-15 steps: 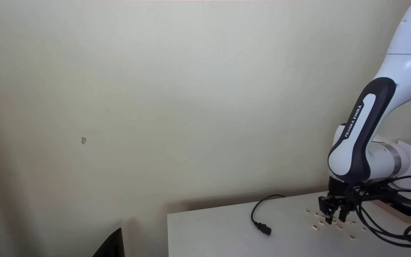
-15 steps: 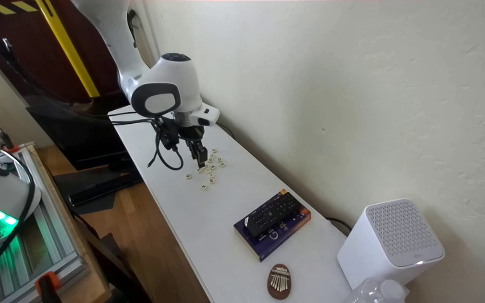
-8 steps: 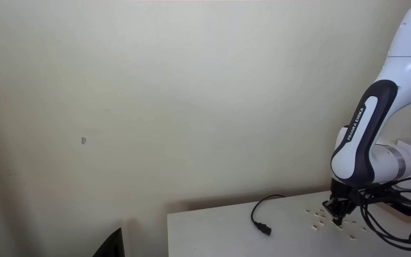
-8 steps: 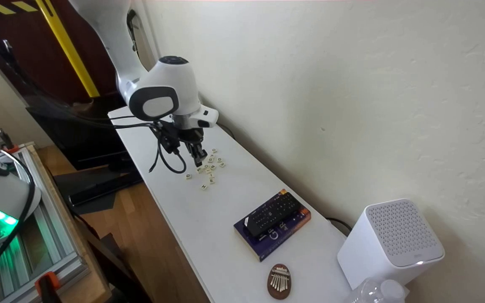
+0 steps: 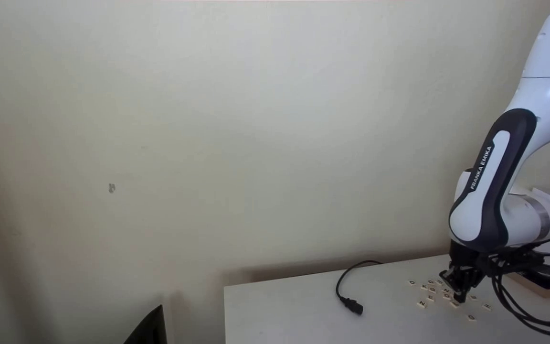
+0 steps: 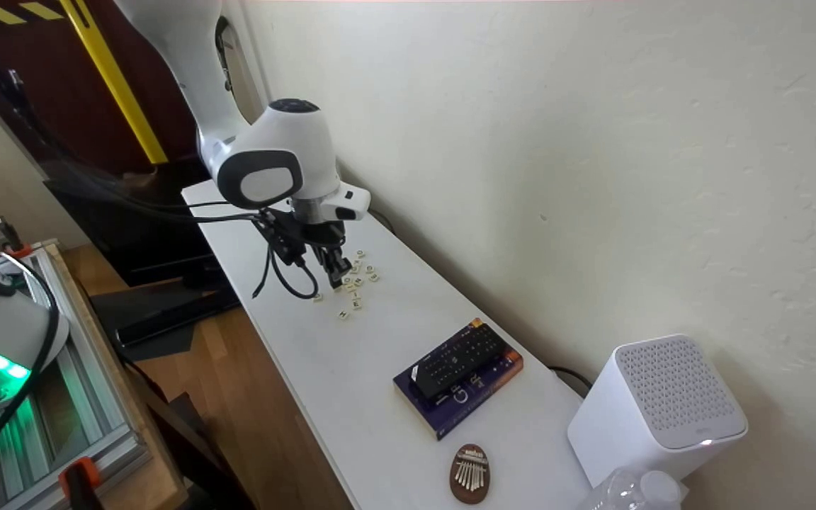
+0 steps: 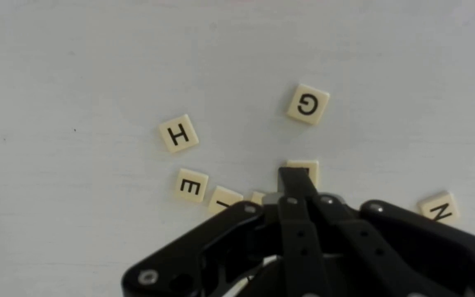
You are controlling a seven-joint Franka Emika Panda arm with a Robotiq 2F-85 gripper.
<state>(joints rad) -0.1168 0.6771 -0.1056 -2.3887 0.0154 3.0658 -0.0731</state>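
My gripper [image 7: 297, 177] is shut, its fingertips together with nothing seen between them. In the wrist view they partly cover a cream letter tile [image 7: 313, 170]; whether they touch it I cannot tell. Around them on the white table lie more tiles: a G [image 7: 308, 104], an H [image 7: 179, 133], an E [image 7: 191, 185], an I [image 7: 223, 199] and an N [image 7: 440, 207]. A further tile is mostly hidden behind the left finger linkage. Both exterior views show the gripper [image 5: 459, 297], also here the gripper [image 6: 337, 280], low over the scattered tiles, pointing down.
A black cable with a plug [image 5: 353, 306] lies on the table [image 6: 351, 382]. Further along it are a purple book [image 6: 475, 398] with a black keypad [image 6: 457, 361] on top, a brown thumb piano [image 6: 470, 474], a white box [image 6: 663, 411] and a clear bottle [image 6: 624, 492]. A wall runs alongside.
The fingers stood apart a second ago and have since come together. The gripper has shifted a little, rightward in an exterior view, uncovering some tiles there.
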